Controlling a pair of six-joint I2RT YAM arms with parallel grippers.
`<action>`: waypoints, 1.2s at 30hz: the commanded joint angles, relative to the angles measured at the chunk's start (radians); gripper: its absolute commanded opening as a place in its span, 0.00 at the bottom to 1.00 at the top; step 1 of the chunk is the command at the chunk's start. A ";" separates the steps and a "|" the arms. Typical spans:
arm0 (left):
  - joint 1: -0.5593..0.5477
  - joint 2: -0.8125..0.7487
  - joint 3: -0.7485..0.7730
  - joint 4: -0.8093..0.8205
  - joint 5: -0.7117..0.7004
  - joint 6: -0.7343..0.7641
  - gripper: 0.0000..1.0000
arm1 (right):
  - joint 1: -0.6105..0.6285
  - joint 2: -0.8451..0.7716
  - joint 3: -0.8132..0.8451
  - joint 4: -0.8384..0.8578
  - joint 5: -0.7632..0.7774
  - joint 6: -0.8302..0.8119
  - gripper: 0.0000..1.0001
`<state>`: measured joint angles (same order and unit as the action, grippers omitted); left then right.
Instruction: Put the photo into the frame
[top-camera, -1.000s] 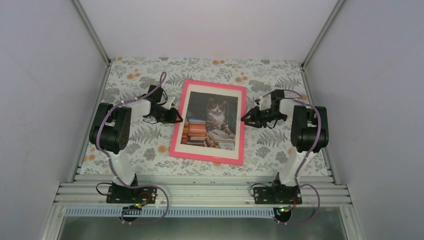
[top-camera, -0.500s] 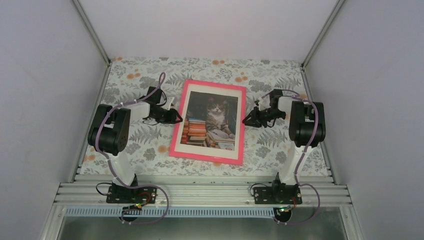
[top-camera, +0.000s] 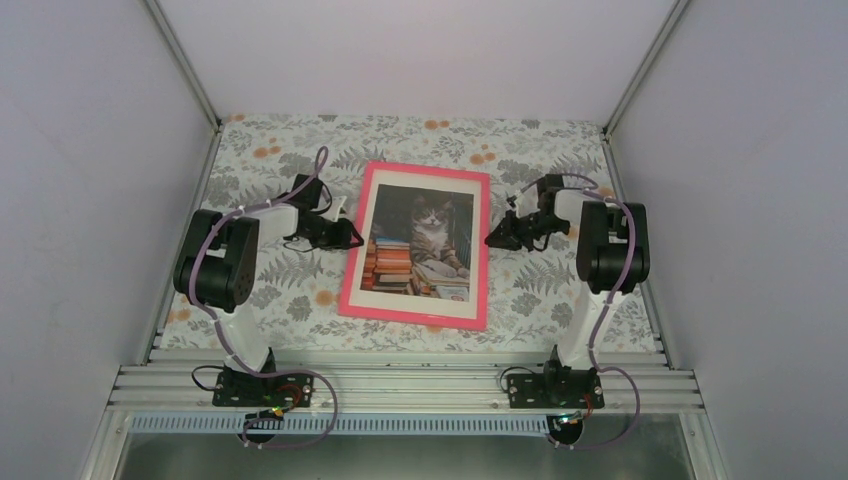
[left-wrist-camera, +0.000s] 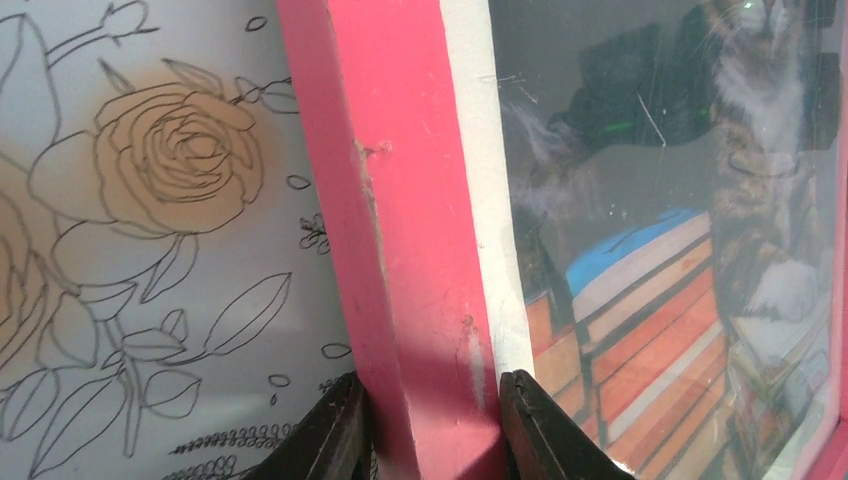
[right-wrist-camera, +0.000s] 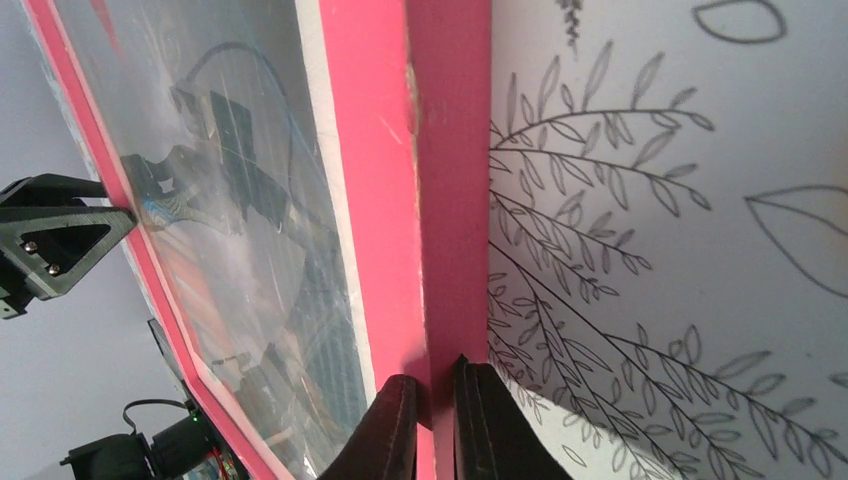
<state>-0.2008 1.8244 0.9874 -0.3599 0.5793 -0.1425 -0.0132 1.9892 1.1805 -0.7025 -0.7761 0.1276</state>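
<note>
The pink frame (top-camera: 413, 314) lies on the floral table with the cat-and-books photo (top-camera: 420, 235) inside it, behind the clear pane. My left gripper (top-camera: 356, 238) is at the frame's left edge. In the left wrist view its jaws (left-wrist-camera: 432, 425) sit astride the pink bar (left-wrist-camera: 400, 200), touching both sides, with the photo (left-wrist-camera: 650, 300) beside them. My right gripper (top-camera: 491, 240) is at the frame's right edge. In the right wrist view its jaws (right-wrist-camera: 435, 420) are pinched on the pink edge (right-wrist-camera: 400, 150), and the pane over the photo (right-wrist-camera: 250, 250) reflects the arm.
The floral tablecloth (top-camera: 280, 150) covers the table. Pale walls with metal corner posts (top-camera: 185, 70) close in the left, right and back. An aluminium rail (top-camera: 400, 385) with both arm bases runs along the near edge.
Both arms have moved only a little. The grippers stay at the frame's side edges, and the frame has barely shifted.
</note>
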 joint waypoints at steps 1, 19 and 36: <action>0.051 0.029 0.003 -0.099 -0.023 0.094 0.25 | 0.010 0.092 0.001 0.054 0.182 -0.049 0.08; 0.083 -0.019 -0.079 -0.174 0.121 0.222 0.21 | 0.088 0.170 0.097 0.000 0.206 -0.085 0.07; 0.143 -0.027 -0.028 -0.147 0.003 0.198 0.50 | 0.050 0.081 0.028 -0.019 0.265 -0.114 0.08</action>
<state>-0.0635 1.7668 0.9501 -0.4988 0.6277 0.0345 0.0620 2.0418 1.2598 -0.7055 -0.7841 0.0471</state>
